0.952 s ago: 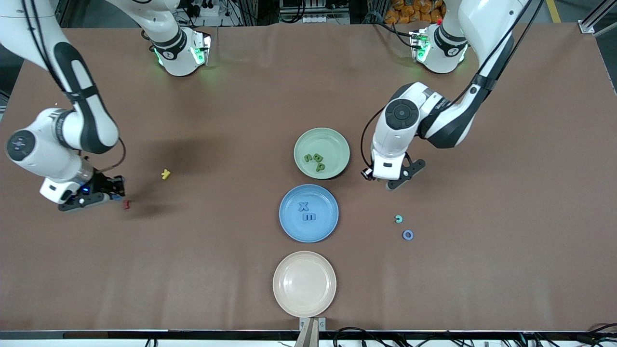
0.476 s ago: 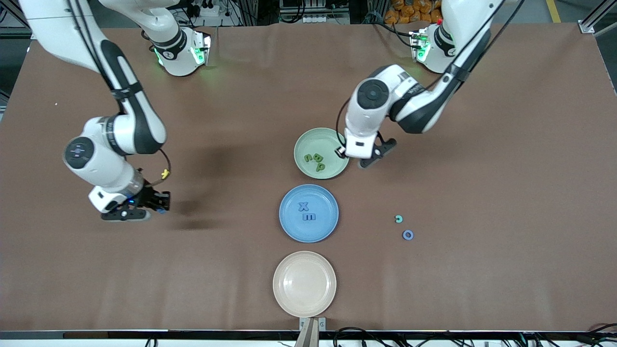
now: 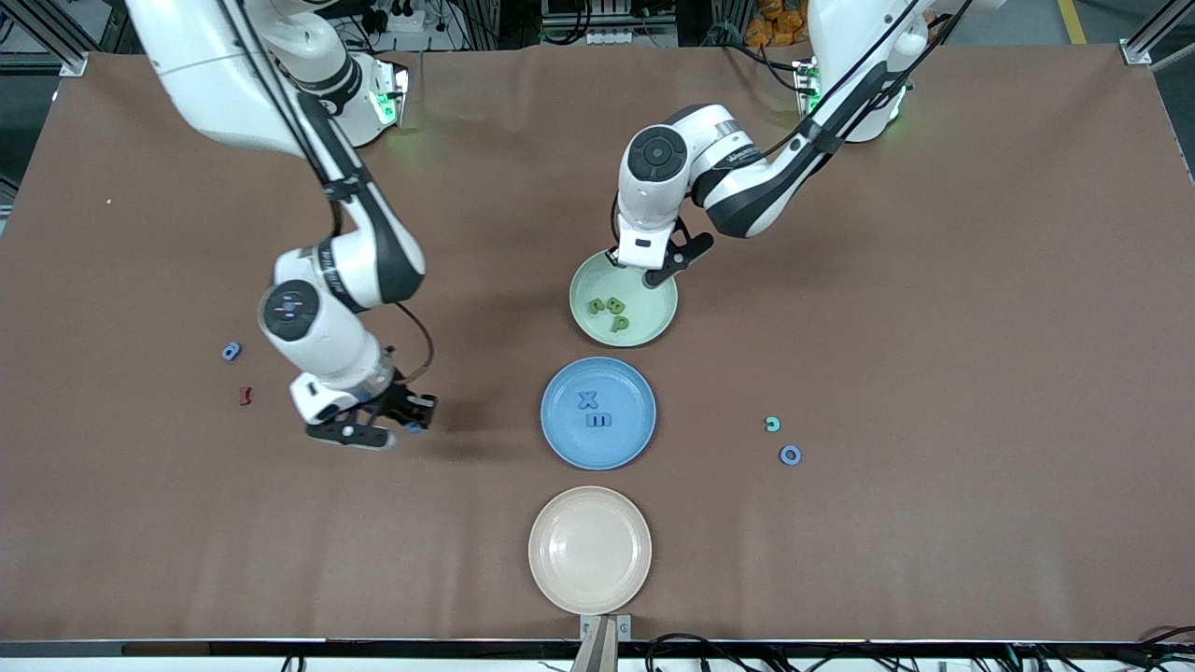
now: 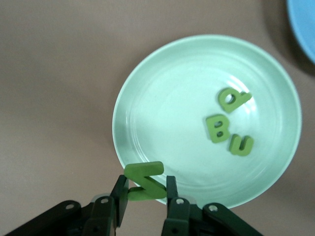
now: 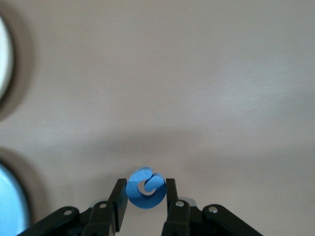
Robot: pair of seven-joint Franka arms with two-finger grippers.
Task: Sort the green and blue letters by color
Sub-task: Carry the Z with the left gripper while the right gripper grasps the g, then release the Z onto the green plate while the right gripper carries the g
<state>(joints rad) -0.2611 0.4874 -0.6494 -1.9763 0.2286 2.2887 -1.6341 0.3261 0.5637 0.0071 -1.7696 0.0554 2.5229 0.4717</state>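
My left gripper [image 3: 643,270] is shut on an olive green letter N [image 4: 142,173] and holds it over the rim of the green plate [image 3: 583,280] on the side toward the robots' bases. It also shows in the left wrist view [image 4: 146,186]. Three green letters [image 3: 609,311] lie in that plate [image 4: 167,98]. My right gripper [image 3: 411,423] is shut on a blue letter G [image 5: 138,191] above the bare table, beside the blue plate [image 3: 621,439] toward the right arm's end. A blue X [image 3: 587,400] and a blue M [image 3: 599,420] lie in the blue plate.
A beige plate [image 3: 590,549] sits nearest the front camera. A small teal letter [image 3: 772,425] and a pale blue ring [image 3: 790,455] lie toward the left arm's end. A dark red letter [image 3: 246,396] and a pale blue letter [image 3: 231,351] lie toward the right arm's end.
My right gripper carried the blue letter from the right arm's end toward the blue plate. My left gripper moved with the green letter to the green plate's rim.
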